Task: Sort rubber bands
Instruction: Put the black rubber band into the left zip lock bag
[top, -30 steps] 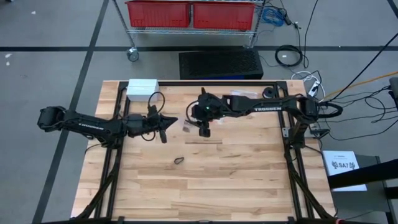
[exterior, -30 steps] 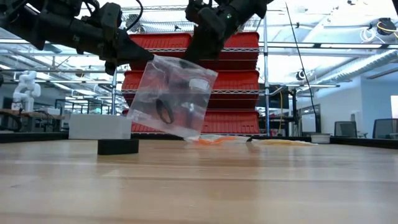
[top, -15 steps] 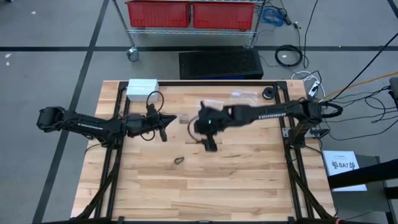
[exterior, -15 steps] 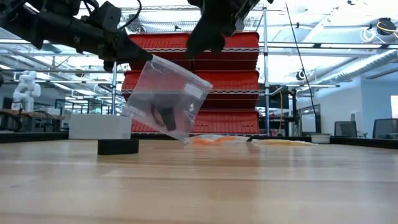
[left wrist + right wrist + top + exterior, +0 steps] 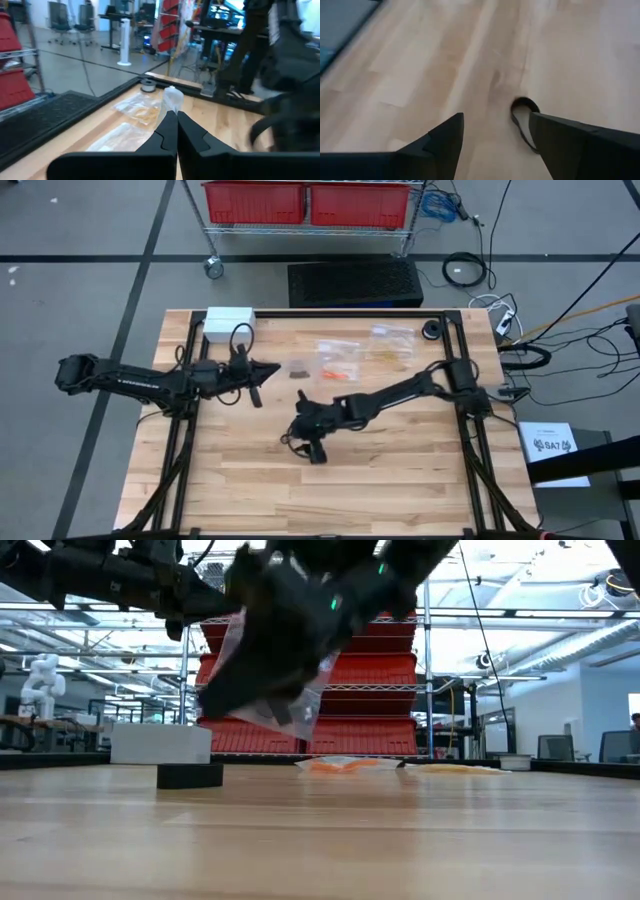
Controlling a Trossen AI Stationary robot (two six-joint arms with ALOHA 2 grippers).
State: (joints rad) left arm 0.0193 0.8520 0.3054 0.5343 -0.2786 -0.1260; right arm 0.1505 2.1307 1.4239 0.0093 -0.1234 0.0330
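Note:
A clear plastic bag (image 5: 299, 369) with black rubber bands inside hangs from my shut left gripper (image 5: 277, 368), left of the table's middle. One loose black rubber band (image 5: 288, 440) lies flat on the wood nearer the near edge. My right gripper (image 5: 306, 443) is open and low over the table just to the right of that band. In the right wrist view the band (image 5: 524, 121) lies beside one finger (image 5: 570, 145) and is partly hidden by it; I cannot tell whether they touch. The low view shows the bag (image 5: 303, 705) partly behind the blurred right arm. My left gripper pinches the bag's upper edge (image 5: 172, 101) between its two fingers, coming level from the table's left. The bag hangs below the fingertips, clear of the table.
Two more clear bags lie near the far edge: one with orange bands (image 5: 338, 360), one with tan bands (image 5: 390, 338). A white box (image 5: 228, 322) sits at the far left corner and a black roll (image 5: 432, 330) at the far right. The loose black band looks like a small block (image 5: 190, 775) in the low view.
My right gripper has left the bag, swung toward the near edge and left, and dropped low beside the loose black band. The bag now hangs from the left gripper alone and has swung a little toward the far edge.

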